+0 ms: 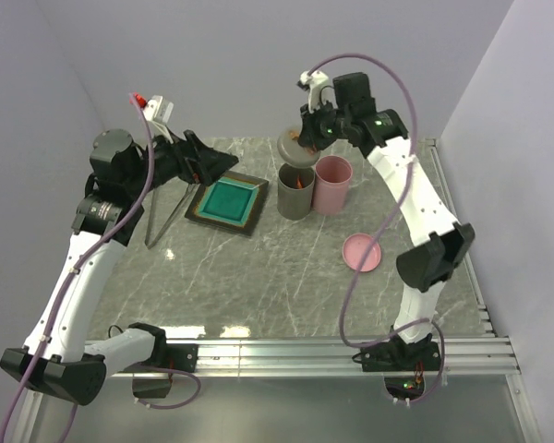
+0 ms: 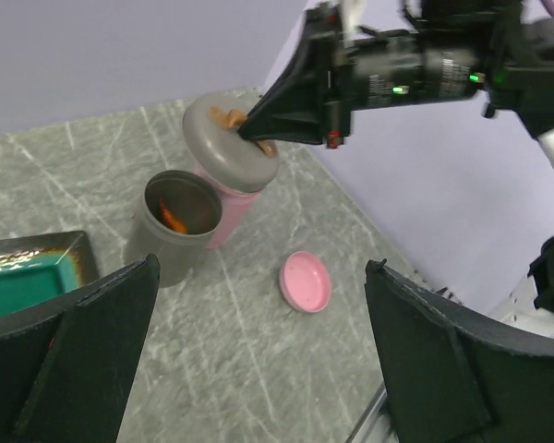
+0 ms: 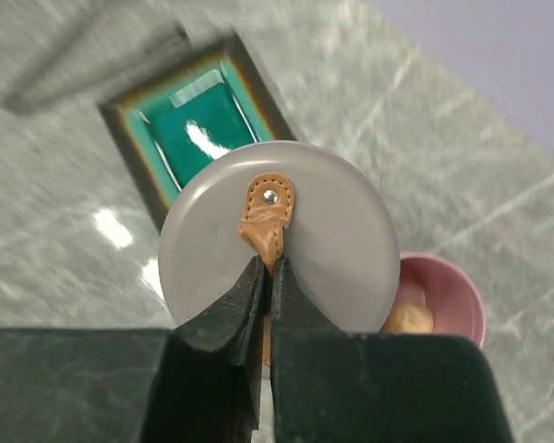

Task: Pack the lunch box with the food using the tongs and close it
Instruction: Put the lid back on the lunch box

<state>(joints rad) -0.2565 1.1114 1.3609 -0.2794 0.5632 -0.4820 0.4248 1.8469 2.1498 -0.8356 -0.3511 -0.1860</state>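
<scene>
The left tool (image 2: 260,268) is nearest the left wrist camera. Its two dark fingers (image 2: 74,341) fill the lower corners of that view, spread wide and released, with nothing between them. From above, this tool hangs over the far-left part of the worktop (image 1: 286,286), just off the far-left corner of the square dark plate (image 1: 226,205).

The tongs (image 1: 160,221) lie flat on the worktop to the left of the plate, close to the left edge. They run from far to near, and no tool touches them.

Right of the plate, near the middle of the far edge, two cups stand upright and side by side. These are the grey lunch box cup (image 1: 295,196) and, on its right, the pink lunch box cup (image 1: 332,185). An orange-red chunk (image 2: 171,217) shows inside the grey cup, and a pale cream ball (image 3: 408,318) sits in the pink one.

The right tool (image 3: 268,268) is clenched on the brown leather tab (image 3: 268,217) of the grey lid (image 3: 277,240). It holds the lid tilted in the air over the cups, seated on neither rim. From above, the lid sits over the far side of the grey cup.

The pink lid (image 1: 362,252) lies flat on the worktop nearer than the pink cup and a little to its right, toward the right edge and apart from everything else.
</scene>
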